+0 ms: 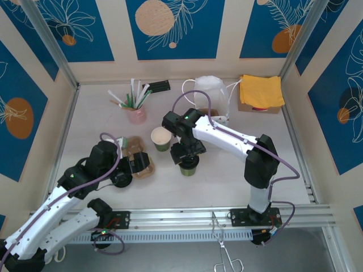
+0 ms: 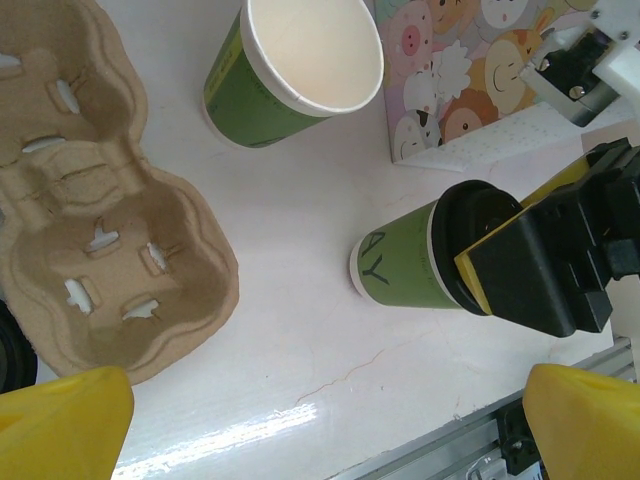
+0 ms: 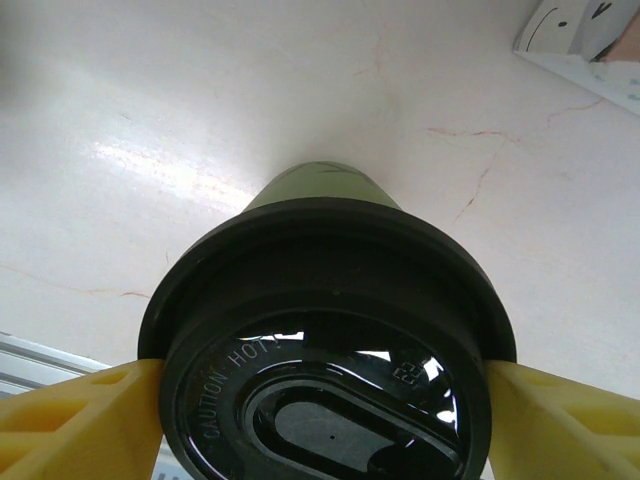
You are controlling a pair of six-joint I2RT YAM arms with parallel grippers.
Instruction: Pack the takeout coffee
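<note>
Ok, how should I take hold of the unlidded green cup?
Probably the wall just under the rolled rim of the open cup, jaws spanning it, coming from the carrier side: it stands upright, tapers downward, and the right gripper crowds the other side.

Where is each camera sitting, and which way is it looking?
Top external: high behind the robot, looking down at the table; both arms show.
Left wrist: on the left arm, facing the cup carrier and open cup; its yellow fingertips show.
Right wrist: on the right arm, looking down on the lidded cup; its yellow fingers flank the lid.
Shared: both wrist views see the lidded cup; the left wrist also sees the right gripper.
</note>
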